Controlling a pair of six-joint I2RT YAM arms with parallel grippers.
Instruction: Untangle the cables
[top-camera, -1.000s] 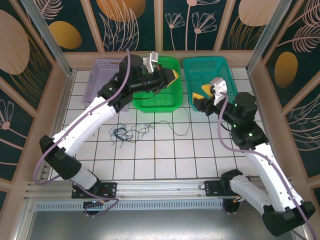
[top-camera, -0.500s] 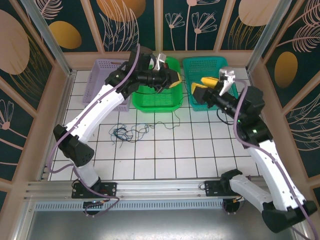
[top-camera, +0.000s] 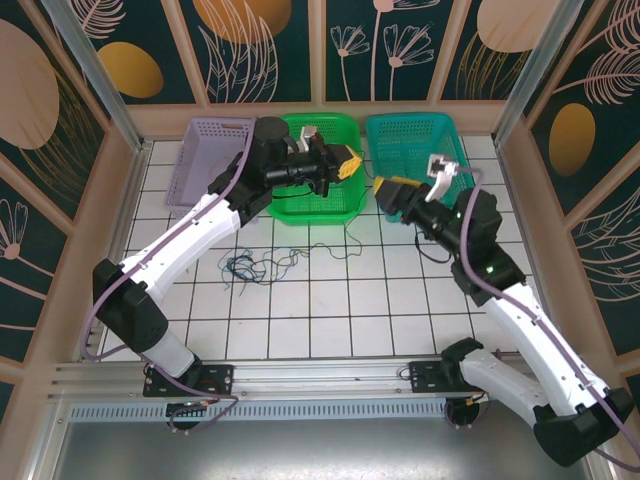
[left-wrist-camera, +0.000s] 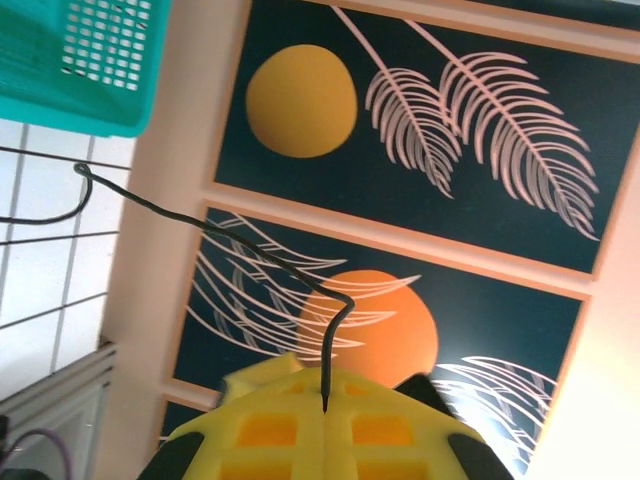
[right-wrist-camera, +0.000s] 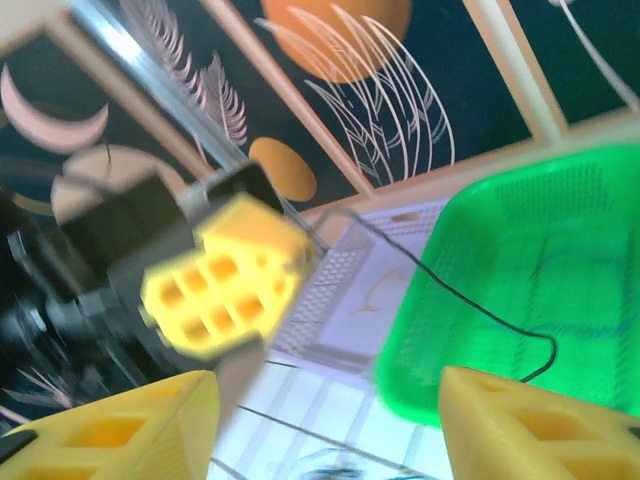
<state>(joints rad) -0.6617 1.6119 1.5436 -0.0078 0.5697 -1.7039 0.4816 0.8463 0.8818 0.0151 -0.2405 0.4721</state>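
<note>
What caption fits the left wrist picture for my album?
The robot's left hand pinches a thin black cable, with a teal plastic basket in the corner.

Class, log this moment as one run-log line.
left claw: shut on black cable | right claw: open, empty | other cables: tangled on table

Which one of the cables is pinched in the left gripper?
The black cable, running out of the shut left gripper; the blue and green cables lie tangled on the table.
</note>
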